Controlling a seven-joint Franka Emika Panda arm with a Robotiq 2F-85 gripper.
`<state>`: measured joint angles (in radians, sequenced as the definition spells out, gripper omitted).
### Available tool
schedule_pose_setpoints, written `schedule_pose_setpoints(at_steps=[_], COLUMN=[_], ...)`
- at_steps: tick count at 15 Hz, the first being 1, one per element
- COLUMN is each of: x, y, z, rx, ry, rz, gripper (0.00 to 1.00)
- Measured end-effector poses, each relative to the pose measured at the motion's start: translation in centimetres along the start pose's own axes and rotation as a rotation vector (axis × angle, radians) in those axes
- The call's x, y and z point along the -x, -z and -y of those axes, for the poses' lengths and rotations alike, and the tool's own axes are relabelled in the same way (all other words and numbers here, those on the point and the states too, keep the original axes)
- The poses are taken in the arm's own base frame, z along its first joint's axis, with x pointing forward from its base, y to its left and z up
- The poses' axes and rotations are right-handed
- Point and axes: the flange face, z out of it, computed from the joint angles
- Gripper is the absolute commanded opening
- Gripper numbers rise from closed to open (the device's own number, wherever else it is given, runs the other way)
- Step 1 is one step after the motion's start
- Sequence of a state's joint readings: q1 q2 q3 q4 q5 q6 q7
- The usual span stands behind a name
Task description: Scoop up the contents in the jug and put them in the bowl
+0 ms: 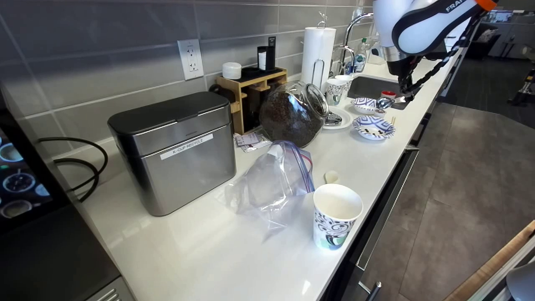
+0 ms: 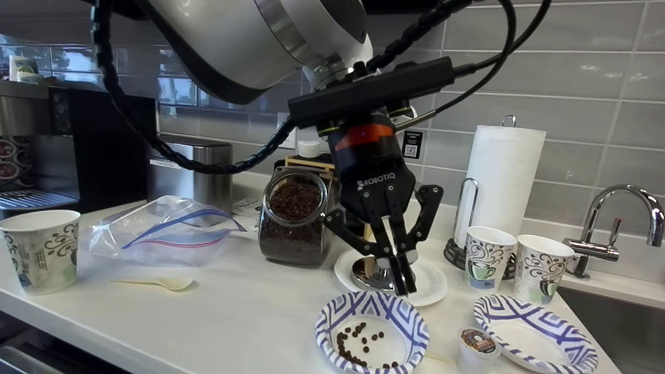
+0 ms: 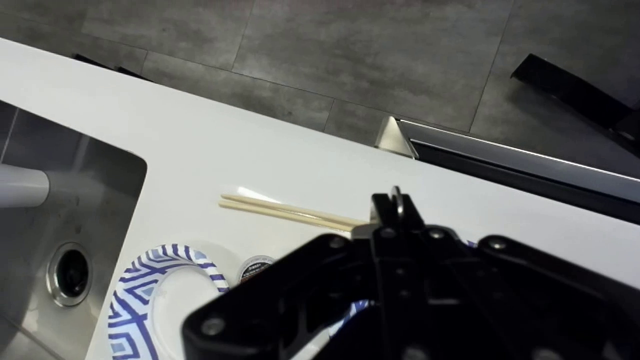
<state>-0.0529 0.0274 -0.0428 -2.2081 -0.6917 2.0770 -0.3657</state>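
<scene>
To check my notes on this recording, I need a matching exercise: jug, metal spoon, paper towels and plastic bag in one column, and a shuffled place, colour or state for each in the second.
Column one
1. jug
2. metal spoon
3. paper towels
4. plastic bag

Column two
A. white, standing upright
B. blue and red along its opening
C. held in the gripper
D. dark brown contents inside

Right pairs: 1-D; 2-C; 3-A; 4-B
</scene>
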Motion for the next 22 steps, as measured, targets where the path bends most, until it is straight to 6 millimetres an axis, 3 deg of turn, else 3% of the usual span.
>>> schedule_pose_setpoints(at_steps=[8, 22], x=[-0.1, 0.9], y=[0.0, 2.6], z=[0.5, -1.5], rx=[-0.013, -0.471], ry=[-0.051, 0.054], rz=[-0.003, -0.274], gripper=[0.01, 0.01])
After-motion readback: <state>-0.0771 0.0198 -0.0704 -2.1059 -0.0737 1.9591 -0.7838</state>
